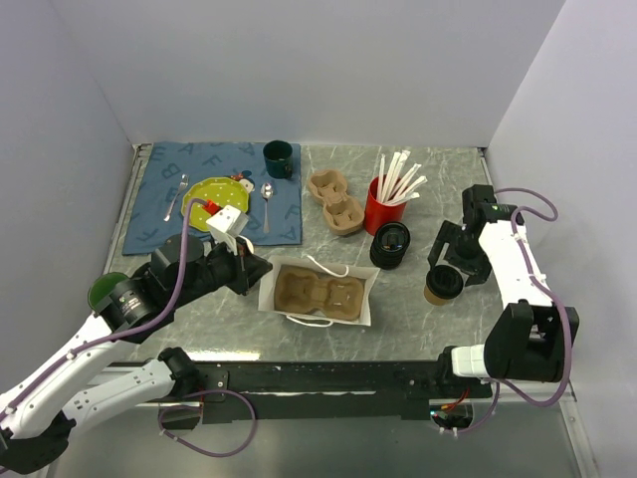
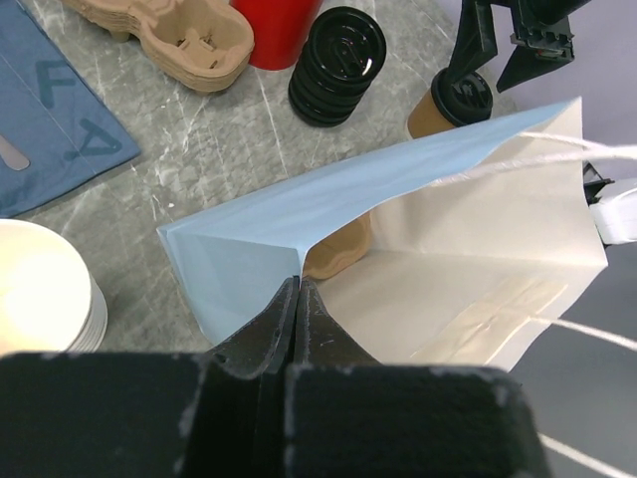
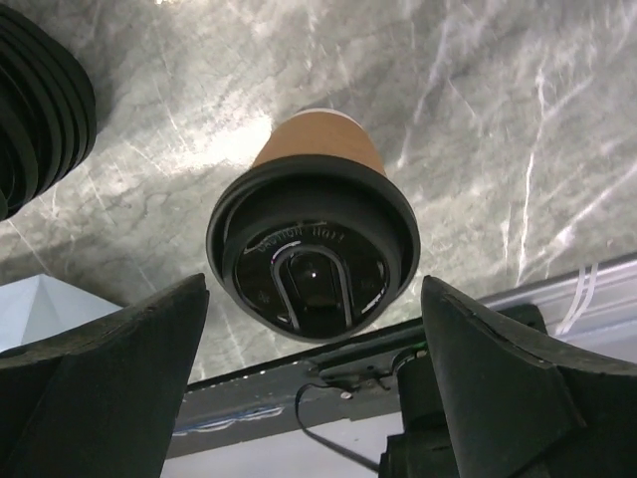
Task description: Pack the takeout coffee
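Note:
The takeout coffee [image 1: 443, 284], a brown paper cup with a black lid, stands on the table right of the white paper bag [image 1: 366, 299]. It also shows in the right wrist view [image 3: 317, 149] and the left wrist view [image 2: 453, 100]. My right gripper [image 1: 451, 264] is open just over the cup. In the right wrist view [image 3: 314, 289] its fingers stand either side of the lid without touching. My left gripper [image 1: 261, 267] is shut on the bag's left rim [image 2: 299, 284] and holds it open. A cardboard cup carrier [image 1: 318, 291] lies inside the bag.
A stack of black lids [image 1: 390, 244] stands just left of the coffee. Behind it are a red cup [image 1: 381, 211] of white sticks and stacked carriers [image 1: 335, 199]. A blue mat [image 1: 159, 204] at the back left bears a green plate, cutlery and a green mug [image 1: 278, 158].

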